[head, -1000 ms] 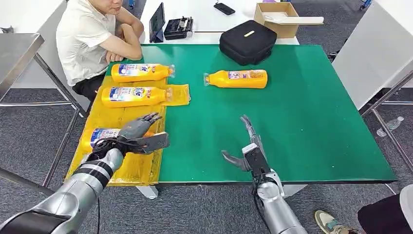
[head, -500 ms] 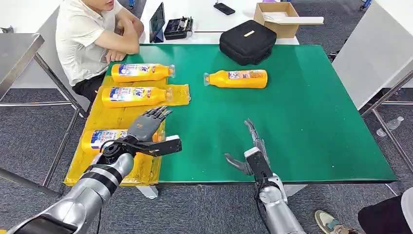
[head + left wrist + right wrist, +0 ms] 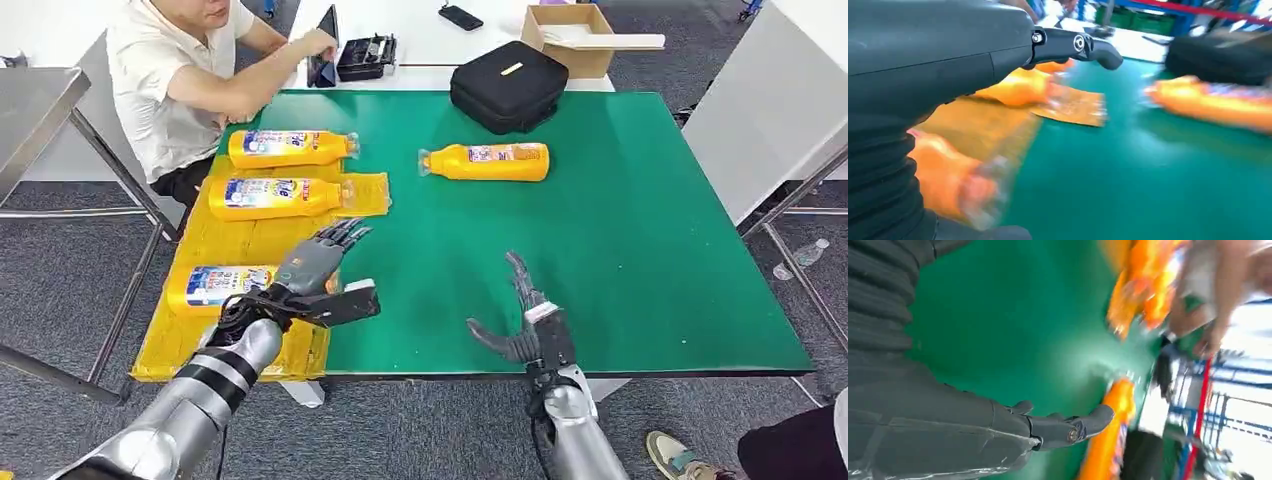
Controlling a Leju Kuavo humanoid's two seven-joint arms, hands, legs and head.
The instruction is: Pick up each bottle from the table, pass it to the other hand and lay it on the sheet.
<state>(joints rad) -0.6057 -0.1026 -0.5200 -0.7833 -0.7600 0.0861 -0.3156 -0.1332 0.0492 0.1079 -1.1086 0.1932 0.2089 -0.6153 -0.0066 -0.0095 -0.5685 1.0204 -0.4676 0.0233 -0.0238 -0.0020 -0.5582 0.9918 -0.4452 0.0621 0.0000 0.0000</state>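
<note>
Three orange bottles are lying on the yellow sheet along the left side of the green bench: one at the far end, one in the middle, and one nearest the robot. The fourth bottle is lying on its side on the bare green surface toward the far middle, just in front of a black case, cap pointing left. This one is the bottle not yet on the sheet.

The left hand is hovering over the sheet's right edge beside the nearest bottle, fingers spread and holding nothing. The right hand is hanging above the near edge of the bench, fingers apart and empty, well apart from the remaining bottle.

The bottle looks like a rigid plastic container, probably full and so moderately heavy, with a smooth glossy wall and label that could be slippery. Being round, it is likely to roll if nudged. Judging by its shape, the surest hold is around the broad middle of the body, with the fingers wrapping from above, rather than at the narrow cap end; that also leaves one end free for the other hand at the handover.

A person is sitting at the far left corner, reaching toward a tablet.
</note>
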